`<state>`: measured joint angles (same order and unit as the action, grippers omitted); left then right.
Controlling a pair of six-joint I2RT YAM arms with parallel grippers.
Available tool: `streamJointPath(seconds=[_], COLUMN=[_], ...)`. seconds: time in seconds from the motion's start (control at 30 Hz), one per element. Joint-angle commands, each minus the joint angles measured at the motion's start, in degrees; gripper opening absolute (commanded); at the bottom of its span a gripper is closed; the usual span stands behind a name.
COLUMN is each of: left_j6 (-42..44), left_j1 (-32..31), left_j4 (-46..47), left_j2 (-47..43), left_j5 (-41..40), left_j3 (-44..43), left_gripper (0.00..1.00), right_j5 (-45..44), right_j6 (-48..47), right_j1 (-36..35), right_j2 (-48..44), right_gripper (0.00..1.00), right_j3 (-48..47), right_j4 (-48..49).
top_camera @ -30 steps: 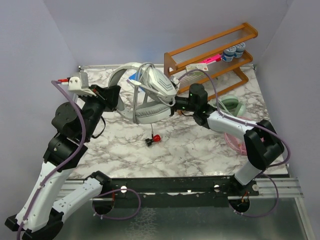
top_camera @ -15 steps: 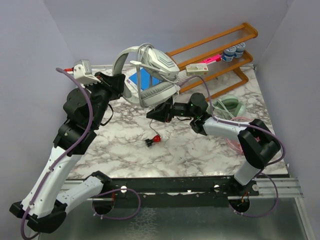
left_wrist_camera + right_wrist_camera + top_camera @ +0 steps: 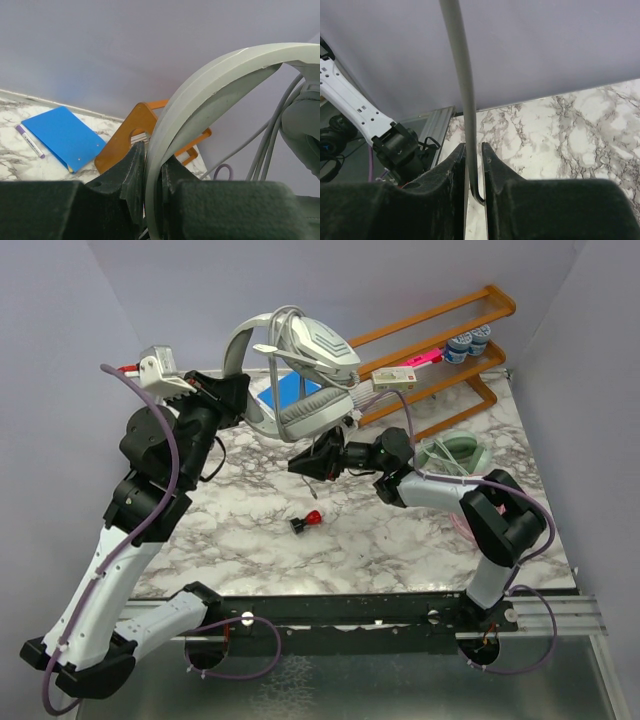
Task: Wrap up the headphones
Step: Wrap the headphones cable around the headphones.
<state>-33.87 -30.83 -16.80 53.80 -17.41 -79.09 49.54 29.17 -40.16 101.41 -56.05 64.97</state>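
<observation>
Headset first: the silver-grey headset (image 3: pixel 312 380) hangs in the air in the upper centre of the top view, above the far part of the desk (image 3: pixel 390 535). My left jaws are clamped on its headband (image 3: pixel 210 80), which fills the narrow gap between them in the left wrist view. Its cups face down and to the right, and loops of its grey cable (image 3: pixel 462 75) lie over the band.

My right jaws sit just below the cups, pointing toward the left of the frame. They stand narrowly apart. The cable drops straight down between them and ends in a small plug; I cannot tell whether it touches either side.

The mint green headset (image 3: pixel 455 452) lies on the desk at the right, behind my right arm (image 3: pixel 440 490). A small red-and-black object (image 3: pixel 307 521) rests on the marble near the middle, well apart from both. A blue folder (image 3: pixel 62 137) with a purple pen (image 3: pixel 30 141) beside it lies near the back wall, next to the wooden rack (image 3: pixel 440 335).
</observation>
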Motion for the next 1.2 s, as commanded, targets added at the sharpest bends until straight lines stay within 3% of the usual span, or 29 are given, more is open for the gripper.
streamJointPath(seconds=[0.0,0.13,0.4,0.57,0.93,1.07,1.17], left_j6=[-3.2,-5.2,-13.1,-12.0,6.8,14.8,23.0], left_j1=[0.0,0.0,0.0,0.0,0.0,0.0,0.0], left_j4=[5.0,4.1,2.7,5.0,10.0,13.0,15.0], left_j2=[0.0,1.5,5.4,5.7,5.1,3.9,2.7], left_j5=[-0.8,-3.4,-12.2,-18.9,-29.1,-29.3,-27.1], left_j3=[-2.5,-2.3,-2.0,0.8,8.4,12.6,15.2], left_gripper=[0.0,0.0,0.0,0.0,0.0,0.0,0.0], right_j5=[2.6,3.2,0.2,-1.0,-2.9,-6.0,-6.9], right_j6=[1.5,1.5,-0.7,-1.2,-1.6,-2.8,-8.0], right_j1=[-0.7,-2.6,-8.3,-12.2,-15.5,-15.5,-15.5], right_j2=[1.1,0.2,-5.3,-9.4,-19.7,-21.2,-21.3], right_gripper=[0.21,0.12,0.12,0.07,0.1,0.12,0.12], right_j3=[-1.5,-1.3,3.3,4.7,2.7,-2.2,-8.7], right_j4=[3.4,1.3,-2.1,-4.4,-13.3,-23.1,-38.1])
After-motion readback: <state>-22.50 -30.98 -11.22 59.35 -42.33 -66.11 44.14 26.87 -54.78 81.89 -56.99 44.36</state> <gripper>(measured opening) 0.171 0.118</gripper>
